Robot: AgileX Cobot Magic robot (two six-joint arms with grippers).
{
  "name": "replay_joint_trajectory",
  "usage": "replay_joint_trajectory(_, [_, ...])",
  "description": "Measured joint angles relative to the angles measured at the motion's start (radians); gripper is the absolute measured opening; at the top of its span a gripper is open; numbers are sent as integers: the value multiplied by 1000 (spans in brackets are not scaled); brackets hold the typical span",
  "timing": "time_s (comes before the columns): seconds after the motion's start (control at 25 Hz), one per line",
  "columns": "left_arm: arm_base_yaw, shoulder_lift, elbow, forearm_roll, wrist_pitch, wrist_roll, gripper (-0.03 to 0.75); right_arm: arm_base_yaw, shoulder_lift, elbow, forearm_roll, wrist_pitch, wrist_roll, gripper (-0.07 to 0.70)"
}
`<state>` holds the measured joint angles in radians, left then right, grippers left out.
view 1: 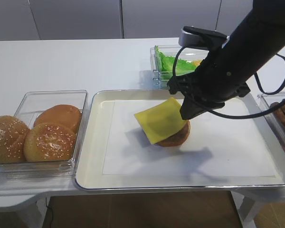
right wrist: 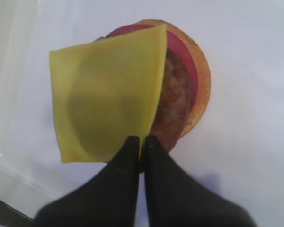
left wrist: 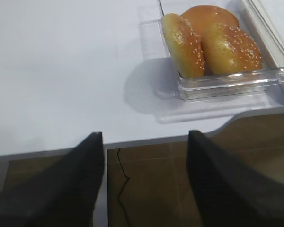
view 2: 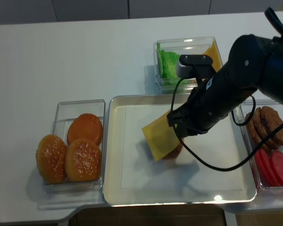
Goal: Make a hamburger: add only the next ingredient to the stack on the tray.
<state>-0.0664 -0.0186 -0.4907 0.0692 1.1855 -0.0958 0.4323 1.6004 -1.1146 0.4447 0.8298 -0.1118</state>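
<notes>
So here's the thing your next move hangs on: the cheese slice (right wrist: 104,94) isn't centred over the stack (right wrist: 182,90) yet. In the right wrist view your right gripper (right wrist: 141,143) has its jaws pinched tight on one edge of the slice, and the sheet fans out away from the fingertips, partly off to one side of the patty. A large part of it overlaps the burger, and only a strip of the meat and a red layer under it show uncovered beside the cheese. From the high view the slice (view 1: 160,119) hangs tilted, its high corner up by the gripper (view 1: 186,114) and its low edge sloping down past the stack (view 1: 176,136) toward the bun container (view 1: 38,134) side of the tray (view 1: 92,161). It's basically square so there's no real long axis to speak of; what matters is that it sits diamond-wise to the tray edges and drapes away from the pinch. I'd guess you want to carry it toward the stack, away from the buns, before letting go, or it'll flop half onto the paper. I can't tell whether the low edge is touching the paper yet. Right arm is obviously the one for this: your left gripper (left wrist: 144,182) is spread wide and holding nothing, parked off the table edge on the far side of the bun container from the tray.
</notes>
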Motion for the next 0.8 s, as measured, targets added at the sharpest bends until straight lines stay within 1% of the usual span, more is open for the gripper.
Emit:
replay_joint_trajectory(0.08, [0,0,0,0,0,0,415,0,0,0,-7,3,17,40])
replay_joint_trajectory(0.16, [0,0,0,0,0,0,415,0,0,0,-12,12,26,88])
replay_joint_trajectory(0.36, [0,0,0,0,0,0,415,0,0,0,-25,36,39,319])
replay_joint_trajectory(0.48, [0,0,0,0,0,0,415,0,0,0,-27,38,41,408])
replay_joint_trajectory(0.6, [0,0,0,0,0,0,415,0,-4,0,-27,40,46,430])
replay_joint_trajectory(0.72, [0,0,0,0,0,0,415,0,-32,0,-57,49,65,432])
replay_joint_trajectory(0.8, [0,0,0,0,0,0,415,0,-46,-16,-110,92,99,421])
